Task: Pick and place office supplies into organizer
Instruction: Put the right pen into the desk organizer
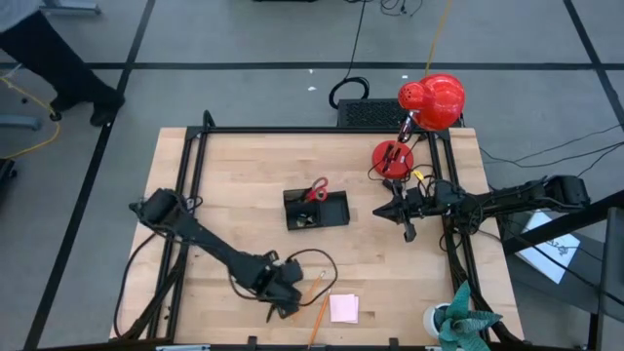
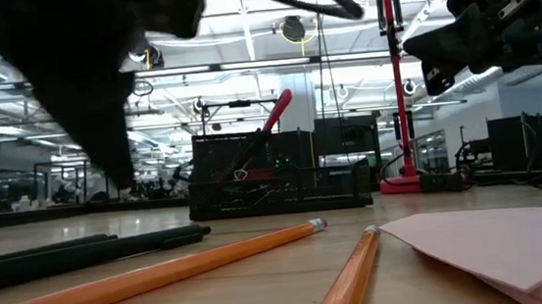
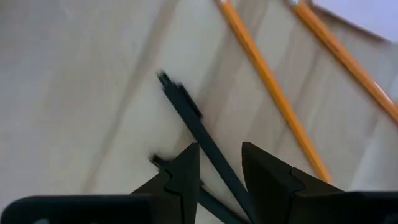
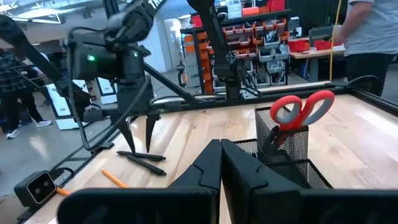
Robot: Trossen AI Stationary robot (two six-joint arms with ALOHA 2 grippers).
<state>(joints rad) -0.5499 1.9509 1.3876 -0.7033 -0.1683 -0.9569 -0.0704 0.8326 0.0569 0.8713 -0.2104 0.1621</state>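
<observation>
My left gripper hangs open near the table's near edge, fingers pointing down. One finger stands on each side of a thin black pen without reaching it. A second black pen lies beside the first. Flat on the wood lie two orange pencils and the pale pink sticky-note pad. The black organizer stands mid-table, with the red-handled scissors upright in its taller section. My right gripper waits shut to the organizer's right, above the table.
A red lamp with its round base stands at the far right corner. A green plant-like object sits at the near right corner. A black cable loops by my left wrist. A person stands beyond the table.
</observation>
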